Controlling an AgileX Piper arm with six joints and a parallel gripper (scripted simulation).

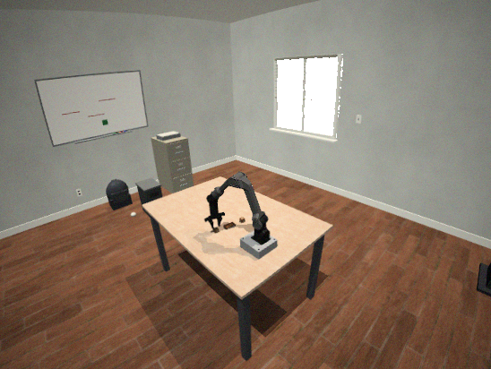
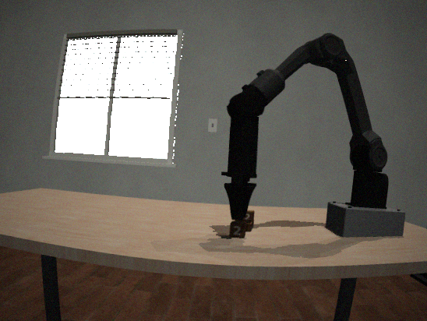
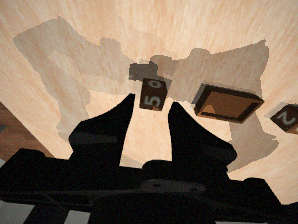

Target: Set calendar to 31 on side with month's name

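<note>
Pale wood with a fine streaky grain covers the table [image 1: 278, 219] [image 2: 117, 222] [image 3: 145, 150] in the top view, its outline four-cornered. The grey, block-shaped base [image 1: 247, 245] [image 2: 374, 223] sits inboard of the worktop's nearest corner. Near the long edge running from that corner to the left one, the gripper [image 1: 216, 227] [image 2: 239, 218] [image 3: 152, 105] points down over a small brown cube [image 1: 216, 230] [image 2: 237, 230] [image 3: 152, 95]. Farther in from that edge come the dark brown tray [image 1: 229, 225] [image 3: 227, 104], then the second cube [image 1: 242, 219] [image 2: 250, 219] [image 3: 287, 119].

The exterior view puts the first cube inboard of the worktop's front edge, a pale 2 facing out; the second is partly hidden behind it.

In the wrist view, the black, tapering fingers are spread apart, released, with the first cube at their tips (a 5 shows, plus a rounder digit I can't settle). The tray is a shallow rectangle with raised walls and a lighter floor; both cubes are outside it, on opposite sides. The second shows a slanted 2.
</note>
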